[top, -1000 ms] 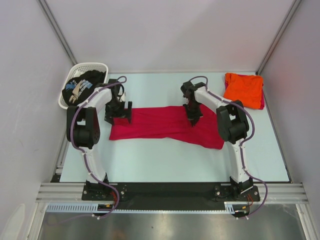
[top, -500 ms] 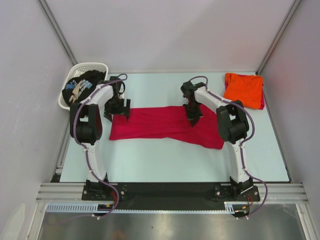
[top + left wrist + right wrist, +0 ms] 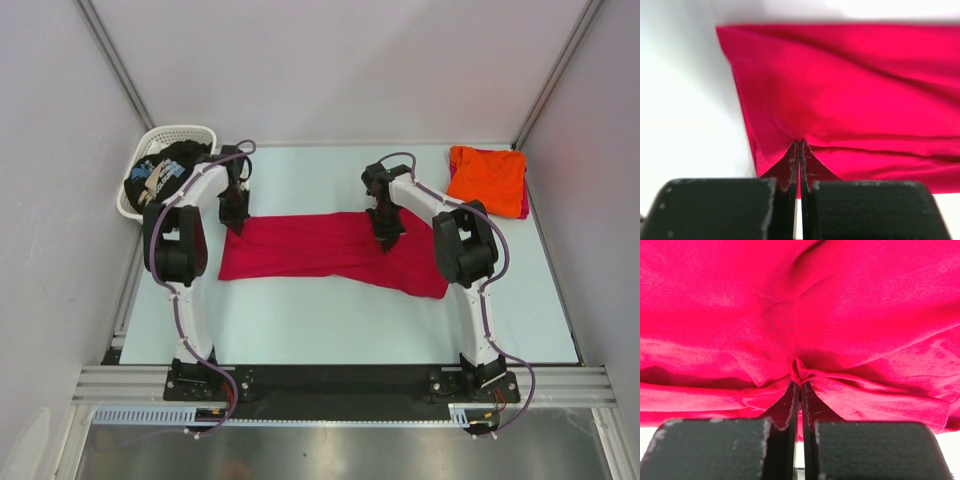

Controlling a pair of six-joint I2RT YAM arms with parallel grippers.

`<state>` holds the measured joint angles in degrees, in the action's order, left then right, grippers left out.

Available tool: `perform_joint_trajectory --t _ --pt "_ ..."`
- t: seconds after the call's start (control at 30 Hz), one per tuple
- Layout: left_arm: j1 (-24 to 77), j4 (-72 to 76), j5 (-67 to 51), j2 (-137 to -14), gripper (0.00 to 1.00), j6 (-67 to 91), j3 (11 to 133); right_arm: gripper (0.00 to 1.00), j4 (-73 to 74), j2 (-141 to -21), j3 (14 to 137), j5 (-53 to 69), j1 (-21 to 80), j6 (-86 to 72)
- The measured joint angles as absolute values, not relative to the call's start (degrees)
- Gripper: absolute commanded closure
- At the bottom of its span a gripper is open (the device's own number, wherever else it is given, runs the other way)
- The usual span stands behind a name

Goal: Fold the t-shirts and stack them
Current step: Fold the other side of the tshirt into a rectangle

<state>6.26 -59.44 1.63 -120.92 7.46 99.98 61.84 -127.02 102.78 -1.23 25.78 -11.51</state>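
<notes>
Across the middle of the overhead view, the red t-shirt (image 3: pixel 330 250) lies spread as a long band on the pale table (image 3: pixel 330 320), already narrowed lengthwise, with its lower right corner sagging towards the bottom of the frame. At its upper left corner the left gripper (image 3: pixel 235 215) has its jaws pressed together on the cloth. In the left wrist view the fabric rises in a small tent to the fingertips, so the pinch looks secure. The right gripper (image 3: pixel 386 238) is likewise clamped on the shirt, well below the upper edge, right of centre. Its wrist view shows a pucker of red cloth gathered between the closed tips, with creases radiating from it.

The two holds sit well apart, which probably serves to lift or drag the cloth evenly. With both ends of the span held, the cloth between them can stay taut and fold over in one line rather than bunching.

At the upper right of the overhead view the orange t-shirt (image 3: pixel 487 178) rests folded into a neat square, apparently the start of the stack, and the red one seems destined for its top. At the upper left the black t-shirt (image 3: pixel 165 170) sits crumpled in the white basket (image 3: pixel 185 131), waiting its turn.
</notes>
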Motion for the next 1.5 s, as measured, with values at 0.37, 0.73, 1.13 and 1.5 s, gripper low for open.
perform_joint_trajectory --t 0.37,0.73,1.13,1.5 --pt "6.33 -61.67 8.36 -120.40 0.24 7.64 93.21 1.00 61.89 -127.02 102.76 -1.23 25.76 -11.42" --pt "6.33 -61.65 10.39 -120.29 0.30 8.12 93.21 1.00 61.95 -127.02 102.78 -1.13 25.67 -10.66" --pt "6.33 -61.78 10.61 -120.36 0.74 8.51 95.50 1.00 62.59 -127.02 104.03 -1.28 24.99 -10.39" --pt "6.33 -61.76 11.90 -125.21 0.76 8.49 97.32 1.00 63.40 -127.02 107.90 -3.27 23.59 -10.20"
